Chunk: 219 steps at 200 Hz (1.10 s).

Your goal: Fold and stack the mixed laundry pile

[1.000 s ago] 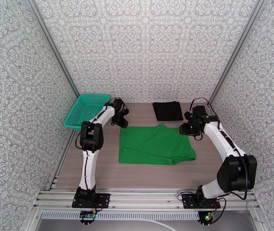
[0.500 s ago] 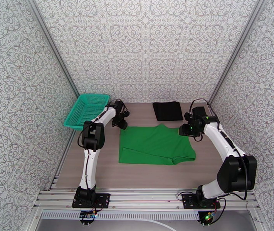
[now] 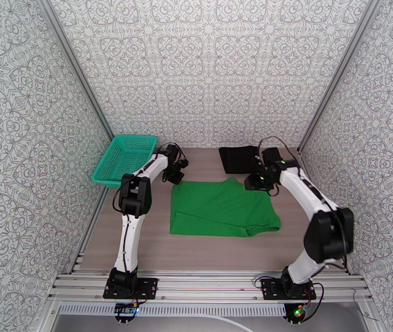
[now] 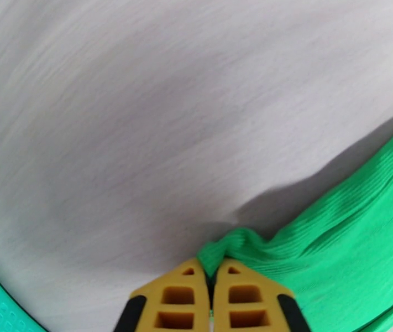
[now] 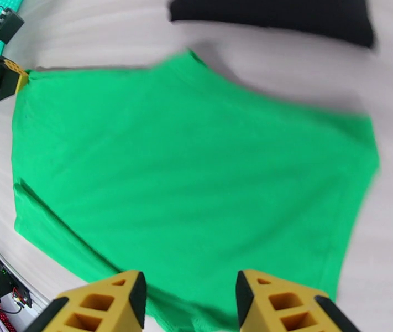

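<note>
Patterned walls [image 3: 207,67] close the wooden table [image 3: 141,244] in on three sides. Bare wood runs in a broad band along the near edge, and narrower strips lie to the left and right of the laundry. A teal mesh basket [image 3: 123,159] takes up the far left corner, propped by the wall.

The green T-shirt [image 3: 224,208] lies spread flat in the middle of the table. It is roughly squared off, with a folded ridge along its near edge and its near right corner jutting out. Just beyond it, at the far edge and apart from it, the black garment [image 3: 239,159] sits folded into a neat rectangle.

The left gripper [image 4: 211,272] is down at the shirt's far left corner. Its yellow fingers [image 4: 179,297] are pinched together on a bunched tuft of green cloth. The right gripper [image 5: 190,289] hangs over the shirt's far right edge, close to the black garment, with its jaws well apart and nothing between them.
</note>
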Each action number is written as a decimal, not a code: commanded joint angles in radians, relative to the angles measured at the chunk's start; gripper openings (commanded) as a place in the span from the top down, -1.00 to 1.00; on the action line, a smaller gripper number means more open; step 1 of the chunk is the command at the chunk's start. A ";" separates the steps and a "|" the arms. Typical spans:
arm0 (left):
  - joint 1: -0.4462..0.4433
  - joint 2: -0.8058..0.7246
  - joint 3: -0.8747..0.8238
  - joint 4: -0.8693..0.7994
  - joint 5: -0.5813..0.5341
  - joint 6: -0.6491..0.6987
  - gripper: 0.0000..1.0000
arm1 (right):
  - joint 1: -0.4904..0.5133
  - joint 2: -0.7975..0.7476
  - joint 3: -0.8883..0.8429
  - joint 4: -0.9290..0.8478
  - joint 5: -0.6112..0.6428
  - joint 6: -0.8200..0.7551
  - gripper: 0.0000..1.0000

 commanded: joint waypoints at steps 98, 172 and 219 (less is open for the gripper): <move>-0.013 -0.047 -0.085 0.034 0.004 -0.026 1.00 | 0.079 0.571 0.532 -0.029 0.097 -0.051 0.09; 0.005 -0.055 -0.089 0.040 0.000 -0.030 1.00 | 0.095 0.603 0.479 -0.009 0.263 -0.053 0.14; 0.006 -0.058 -0.091 0.042 -0.002 -0.034 1.00 | 0.097 0.685 0.577 -0.029 0.292 -0.054 0.17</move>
